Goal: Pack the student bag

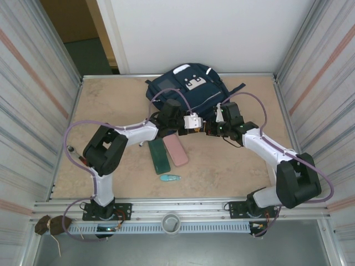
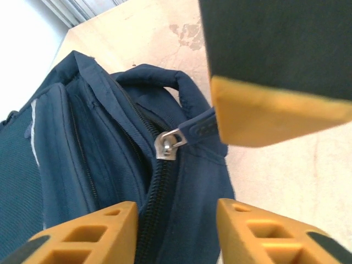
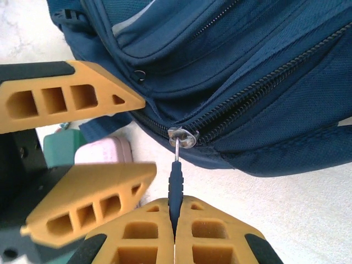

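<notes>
I see the student bag (image 1: pixel 186 83) lying at the far middle of the worktop (image 1: pixel 111 105), just past my two arms. My right tool (image 3: pixel 175 208) is squeezed tight on the dark zip pull (image 3: pixel 175 181). The pull hangs from the silver zip slider (image 3: pixel 183 136) at the near edge of the bag.

My left tool (image 2: pixel 176 212) is partly open. Its two yellow fingers (image 2: pixel 88 236) stand apart, with the bag's zip line running between them. They are not pinching anything. The two tools sit close together by the zip.

On my side of the bag, a green case (image 1: pixel 159 155) and a pink case (image 1: pixel 176 149) lie side by side. A small light blue thing (image 1: pixel 170 178) lies a bit nearer to me.
</notes>
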Tool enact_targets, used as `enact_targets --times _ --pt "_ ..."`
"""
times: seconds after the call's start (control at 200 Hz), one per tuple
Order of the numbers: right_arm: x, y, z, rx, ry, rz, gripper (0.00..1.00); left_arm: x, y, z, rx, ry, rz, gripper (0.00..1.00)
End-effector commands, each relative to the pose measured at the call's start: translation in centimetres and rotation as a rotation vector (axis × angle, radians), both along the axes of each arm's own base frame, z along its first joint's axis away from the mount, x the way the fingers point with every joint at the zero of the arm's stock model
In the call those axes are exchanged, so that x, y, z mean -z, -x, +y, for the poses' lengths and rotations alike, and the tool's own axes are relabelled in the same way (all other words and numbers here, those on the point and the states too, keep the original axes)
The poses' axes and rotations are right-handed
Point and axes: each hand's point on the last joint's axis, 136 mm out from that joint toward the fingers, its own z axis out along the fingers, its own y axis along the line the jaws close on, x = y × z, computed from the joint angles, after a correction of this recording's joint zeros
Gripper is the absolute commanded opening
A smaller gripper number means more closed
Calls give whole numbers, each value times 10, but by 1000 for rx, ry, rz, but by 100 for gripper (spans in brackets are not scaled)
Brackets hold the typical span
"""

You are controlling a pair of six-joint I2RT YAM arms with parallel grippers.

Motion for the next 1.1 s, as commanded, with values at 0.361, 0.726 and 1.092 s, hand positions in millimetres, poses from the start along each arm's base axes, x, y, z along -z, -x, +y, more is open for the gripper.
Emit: enact_targets --times 0.361,0.726,1.092 --pt "8 -14 -43 108 125 -4 0 -6 -12 28 -33 2 31 0" --pt "29 -19 -25 -25 101 18 0 3 -11 47 -53 -5 90 0" --pt "7 -13 -13 -47 -5 -16 0 15 3 7 39 -80 56 48"
